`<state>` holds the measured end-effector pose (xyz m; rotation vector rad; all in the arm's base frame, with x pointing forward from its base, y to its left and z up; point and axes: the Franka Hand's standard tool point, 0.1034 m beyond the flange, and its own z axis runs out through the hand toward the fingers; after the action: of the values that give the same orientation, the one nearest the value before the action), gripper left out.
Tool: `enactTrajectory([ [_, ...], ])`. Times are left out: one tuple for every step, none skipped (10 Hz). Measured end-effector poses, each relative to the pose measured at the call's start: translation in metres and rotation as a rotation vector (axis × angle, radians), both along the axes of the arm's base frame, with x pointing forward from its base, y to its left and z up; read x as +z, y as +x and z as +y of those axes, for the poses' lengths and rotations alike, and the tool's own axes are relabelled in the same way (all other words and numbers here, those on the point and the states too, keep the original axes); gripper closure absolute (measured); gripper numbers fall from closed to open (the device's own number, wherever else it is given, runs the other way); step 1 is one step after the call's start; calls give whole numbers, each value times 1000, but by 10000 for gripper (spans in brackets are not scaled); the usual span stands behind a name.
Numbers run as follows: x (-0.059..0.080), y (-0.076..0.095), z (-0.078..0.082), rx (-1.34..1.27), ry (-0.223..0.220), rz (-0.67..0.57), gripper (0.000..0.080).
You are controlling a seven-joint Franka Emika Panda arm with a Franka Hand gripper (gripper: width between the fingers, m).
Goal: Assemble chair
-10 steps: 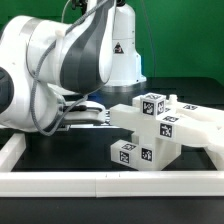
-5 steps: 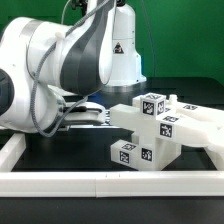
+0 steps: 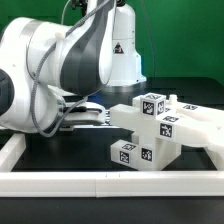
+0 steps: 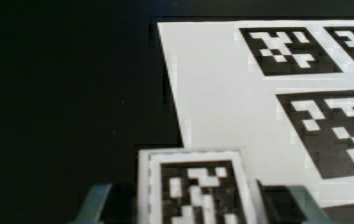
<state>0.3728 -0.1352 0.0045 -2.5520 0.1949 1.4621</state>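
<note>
Seen from the exterior view, the arm fills that view's left, its gripper (image 3: 100, 117) low over the black table (image 3: 60, 155), a gap to the left of the chair (image 3: 160, 125), which sits on that view's right behind the white border rail (image 3: 110, 182). Green wall behind.

Wrist view: fingers (image 4: 106, 200) pinch a tagged chair part (image 4: 195, 185), with the marker board (image 4: 245, 90) on the dark surface beyond.

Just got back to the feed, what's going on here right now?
The arm's gripper holds a small tagged white chair part between its fingers, above the marker board. In the exterior view the arm reaches low over the black table toward the stacked chair pieces.
</note>
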Motion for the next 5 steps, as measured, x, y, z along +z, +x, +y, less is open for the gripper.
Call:
enactTrajectory([
  [1, 3, -1, 2, -4, -19, 520],
  [17, 11, 3, 3, 4, -29, 520],
  [33, 22, 2, 13, 14, -79, 520],
  [59, 32, 2, 23, 16, -172, 520],
  [85, 33, 6, 21, 24, -253, 520],
])
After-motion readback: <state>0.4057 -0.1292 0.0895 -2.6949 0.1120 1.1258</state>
